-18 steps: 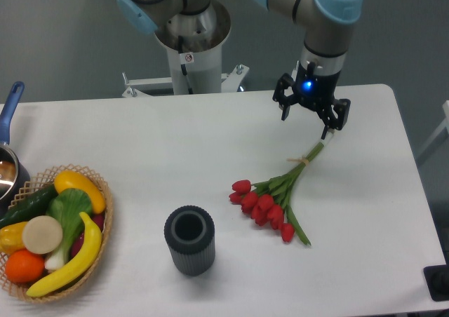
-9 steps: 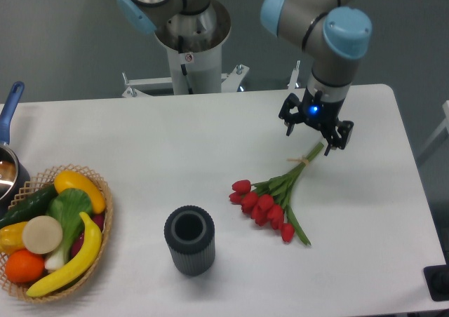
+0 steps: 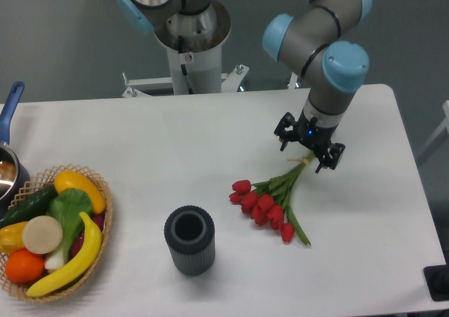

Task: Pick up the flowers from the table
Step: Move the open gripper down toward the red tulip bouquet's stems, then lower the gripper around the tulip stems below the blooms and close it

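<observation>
I see the flowers [image 3: 270,202] lying flat on the white surface [image 3: 175,142], right of centre. The red heads point toward the near left; the green stems run up and to the right, tied by a pale band near their upper end.

The hand [image 3: 306,151] sits directly over the stem end of the bunch, just above the band. Its two dark fingers are spread apart, one on either side of the stems. I see no grip on the stems: the fingers are not closed on anything. Whether the fingertips touch the surface I cannot tell from this view.

The arm [image 3: 324,57] descends to the hand from the upper right, with grey links and light blue joint caps.

A dark ribbed cylinder [image 3: 189,240], open at the top, stands upright near the front edge, left of the flowers and well apart from them.

At the far left, a woven basket [image 3: 98,212] holds mixed fruit and vegetables. A pot with a blue handle [image 3: 10,110] is cut off at the left edge.
</observation>
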`<action>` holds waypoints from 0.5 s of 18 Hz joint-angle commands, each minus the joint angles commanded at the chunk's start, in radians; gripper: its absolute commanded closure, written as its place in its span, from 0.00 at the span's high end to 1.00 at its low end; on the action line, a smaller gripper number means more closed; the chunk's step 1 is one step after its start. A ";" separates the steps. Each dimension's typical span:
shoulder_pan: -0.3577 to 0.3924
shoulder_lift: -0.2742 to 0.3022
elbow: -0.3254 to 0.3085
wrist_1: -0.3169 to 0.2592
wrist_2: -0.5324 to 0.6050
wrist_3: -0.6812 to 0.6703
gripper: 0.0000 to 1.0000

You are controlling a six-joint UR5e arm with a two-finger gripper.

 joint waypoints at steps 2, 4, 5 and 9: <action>-0.003 -0.025 0.008 0.019 0.000 -0.002 1.00; -0.012 -0.031 0.009 0.019 0.000 -0.011 1.00; -0.017 -0.035 0.009 0.020 0.000 -0.017 1.00; -0.020 -0.048 0.002 0.025 0.002 -0.018 1.00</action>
